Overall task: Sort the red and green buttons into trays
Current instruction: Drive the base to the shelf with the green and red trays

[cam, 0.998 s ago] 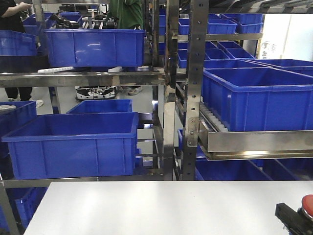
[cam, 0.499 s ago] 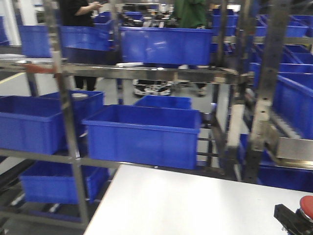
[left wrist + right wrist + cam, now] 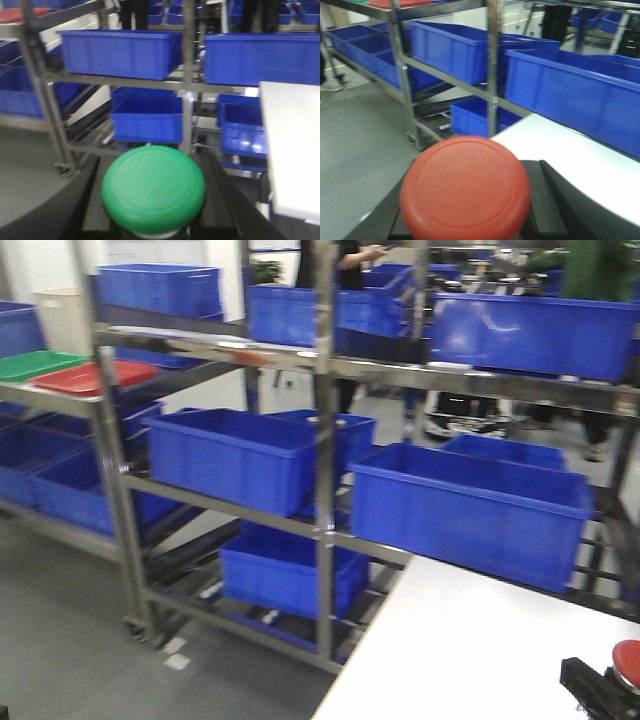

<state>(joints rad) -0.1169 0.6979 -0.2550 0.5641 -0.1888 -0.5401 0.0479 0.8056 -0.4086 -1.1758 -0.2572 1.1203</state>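
**Both claws loaded, one button apiece**

The left claw (image 3: 152, 162) is pinching the green button (image 3: 153, 192). Its two black fingers (image 3: 70, 215) stand only narrowly parted, one along each side of the domed cap. The cap faces the wrist camera and covers the switch body, so the exact line of contact is hidden. The button hangs over grey floor, off the edge of the white bench (image 3: 292, 150), which lies to its right.

The right claw (image 3: 470, 167) is closed in the same way on the red button (image 3: 465, 192), with a black finger rising on either side of the cap and the body out of sight beneath it. The bench surface shows behind it and to the right. In the front view the red cap peeps in at the lower right corner, with a black part of the claw just beside it.

The green tray (image 3: 35, 364) and the red tray (image 3: 85, 377) lie side by side on an upper shelf of the steel rack (image 3: 324, 490), at the far left, well apart from both claws. Blue crates (image 3: 470, 510) fill the other shelves.
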